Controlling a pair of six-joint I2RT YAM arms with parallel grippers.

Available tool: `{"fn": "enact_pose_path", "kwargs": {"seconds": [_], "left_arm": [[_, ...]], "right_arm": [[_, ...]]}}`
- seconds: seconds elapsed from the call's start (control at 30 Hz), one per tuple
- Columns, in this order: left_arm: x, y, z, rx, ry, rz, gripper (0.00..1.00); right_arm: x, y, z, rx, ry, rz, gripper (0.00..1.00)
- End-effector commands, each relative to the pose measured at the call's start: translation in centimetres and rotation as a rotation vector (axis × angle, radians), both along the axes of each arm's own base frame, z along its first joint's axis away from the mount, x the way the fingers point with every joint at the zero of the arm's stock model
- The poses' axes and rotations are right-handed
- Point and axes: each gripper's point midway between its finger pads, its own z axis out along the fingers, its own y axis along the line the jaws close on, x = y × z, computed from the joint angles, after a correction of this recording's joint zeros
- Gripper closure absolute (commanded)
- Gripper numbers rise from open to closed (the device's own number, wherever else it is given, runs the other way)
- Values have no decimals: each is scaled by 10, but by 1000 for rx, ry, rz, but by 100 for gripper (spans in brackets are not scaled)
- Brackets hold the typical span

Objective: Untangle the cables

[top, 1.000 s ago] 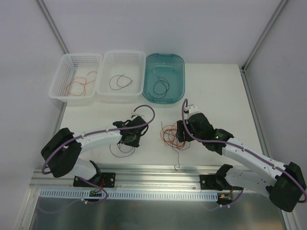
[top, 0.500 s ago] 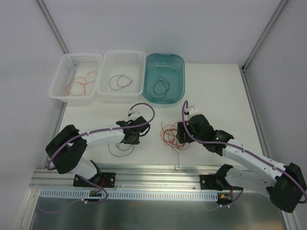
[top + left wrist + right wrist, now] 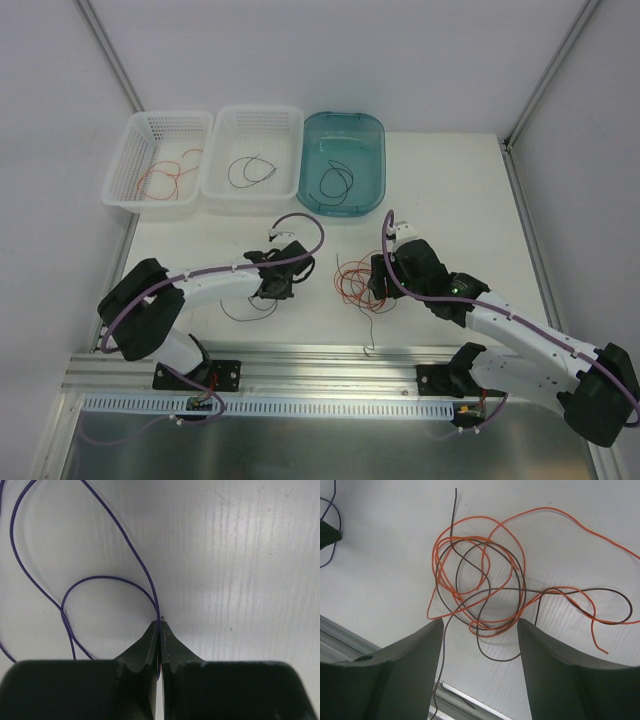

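Top external view gives us, along the far edge, a white basket [image 3: 130, 140] holding a red wire [image 3: 168, 176], a second white basket [image 3: 290, 122] holding a black wire [image 3: 250, 170], and a teal tub [image 3: 375, 150] holding a dark wire [image 3: 335, 182]. Nearer, our left gripper [image 3: 272, 290] is pressed together on a thin dark cable [image 3: 107, 577] looped on the table [image 3: 450, 200]. Further right, our right gripper [image 3: 378, 285] hangs spread over the tangle of orange and dark cables [image 3: 350, 282].

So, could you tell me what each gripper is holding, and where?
The left gripper pinches a thin dark cable where two of its curved strands meet. The right gripper, open over the orange-and-dark tangle, holds nothing.
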Motion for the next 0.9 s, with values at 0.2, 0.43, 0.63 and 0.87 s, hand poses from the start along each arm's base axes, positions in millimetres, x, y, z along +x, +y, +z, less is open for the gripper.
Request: {"fn": "enact_pose_path", "kwargs": {"seconds": [0.2,0.43,0.63,0.87], "left_arm": [[15,-1,91,-65,-188,-111,100],[43,5,194,-97,-388,-150,100],[73,3,301,-116,-577,-220,100],[125,19,403,-100,-765,-221,100]], "right_arm": [[3,-2,5,3,-32,-9,36],[3,-2,6,1,-34,-10,36],[2,-8,7,-10,-40,-20,36],[1,-14,12,-20,-58,-29,36]]}}
